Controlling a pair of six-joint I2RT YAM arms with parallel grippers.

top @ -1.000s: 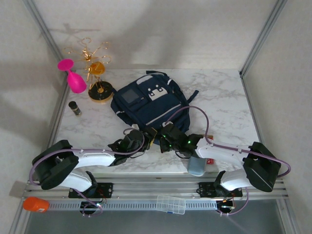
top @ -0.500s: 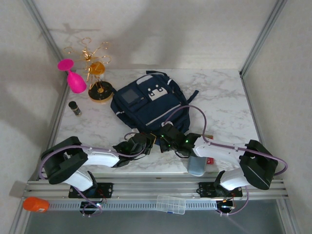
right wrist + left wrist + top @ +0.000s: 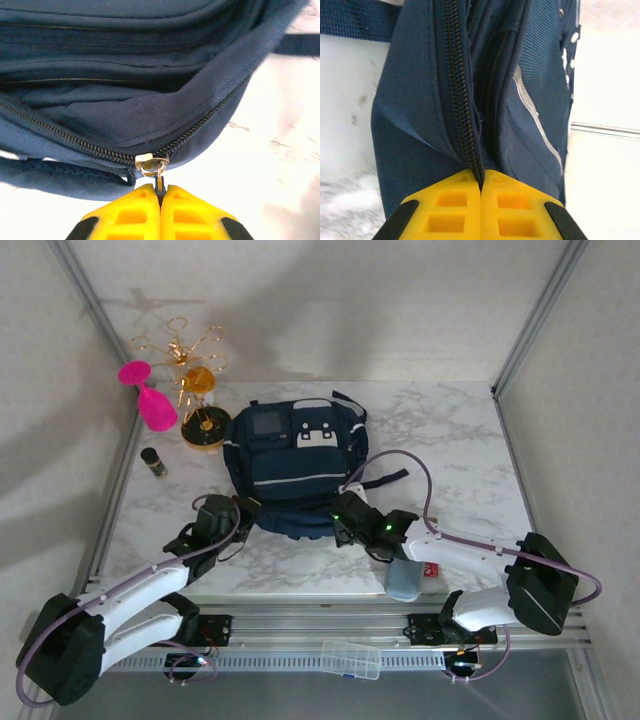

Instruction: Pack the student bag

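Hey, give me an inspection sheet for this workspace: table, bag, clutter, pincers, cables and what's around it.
Surface: marble-pattern table, no spills seen.
Job's things: student bag lies flat, front up, mid-table.
Clutter: pink goblet, gold wire stand and small dark bottle at the far left; grey cup and red item at the near edge; clear plastic box on the front rail.
Grippers: left pincer shut on the student bag at its zip line; right pincer shut on the zip pull.
Cables: purple cables, one looping beside the bag's right side.
Surroundings: white walls, metal frame posts.
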